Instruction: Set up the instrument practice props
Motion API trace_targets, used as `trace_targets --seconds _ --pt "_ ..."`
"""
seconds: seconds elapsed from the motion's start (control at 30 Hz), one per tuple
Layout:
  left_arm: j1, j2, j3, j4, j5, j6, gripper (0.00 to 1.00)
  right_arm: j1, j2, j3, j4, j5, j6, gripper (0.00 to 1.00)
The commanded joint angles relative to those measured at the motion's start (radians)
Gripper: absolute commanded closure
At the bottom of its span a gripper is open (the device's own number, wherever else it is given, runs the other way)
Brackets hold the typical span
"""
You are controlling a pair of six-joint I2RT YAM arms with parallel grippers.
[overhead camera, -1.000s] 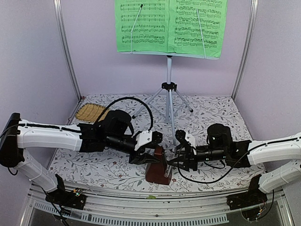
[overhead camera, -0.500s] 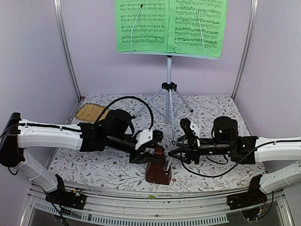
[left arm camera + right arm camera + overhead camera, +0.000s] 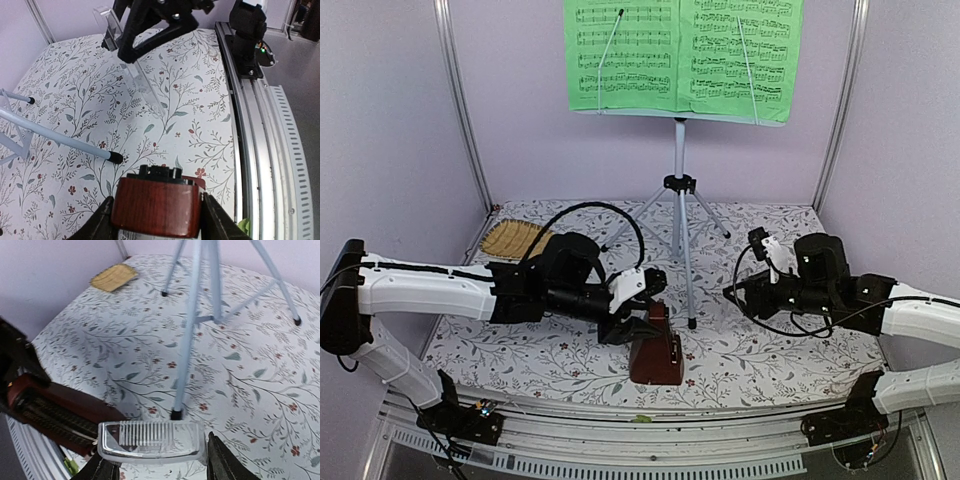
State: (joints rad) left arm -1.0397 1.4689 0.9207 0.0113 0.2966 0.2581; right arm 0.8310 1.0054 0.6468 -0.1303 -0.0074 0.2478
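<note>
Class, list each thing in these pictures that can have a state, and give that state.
Pale blue music stand with silver tripod legs: standing, legs spread.
Green sheet-music booklet: open on the stand.
Dark reddish-brown pyramid metronome: upright, gripped by the left gripper.
Clear ribbed plastic panel: held by the right gripper, off the metronome.
Tan woven straw mat: lying flat.

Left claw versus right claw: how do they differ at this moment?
The left claw clamps the reddish-brown metronome; the right claw clamps a clear ribbed plastic piece. The left claw sits left of the near leg of the music stand; the right claw sits right of it, apart from the metronome. Both are closed on something.
</note>
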Motion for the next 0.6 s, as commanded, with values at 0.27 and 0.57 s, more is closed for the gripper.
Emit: trace_targets --seconds 0.27,0.57 --pt "0.0 -0.017 -0.008 0.07 -0.02 -0.016 0.92 -0.332 0.267 0.12 -0.237 0.158 0.104 0.72" --pt "-0.003 -0.048 -0.019 0.08 -0.013 -0.024 0.91 -0.438 0.469 0.155 -0.135 0.163 0.107 0.64"
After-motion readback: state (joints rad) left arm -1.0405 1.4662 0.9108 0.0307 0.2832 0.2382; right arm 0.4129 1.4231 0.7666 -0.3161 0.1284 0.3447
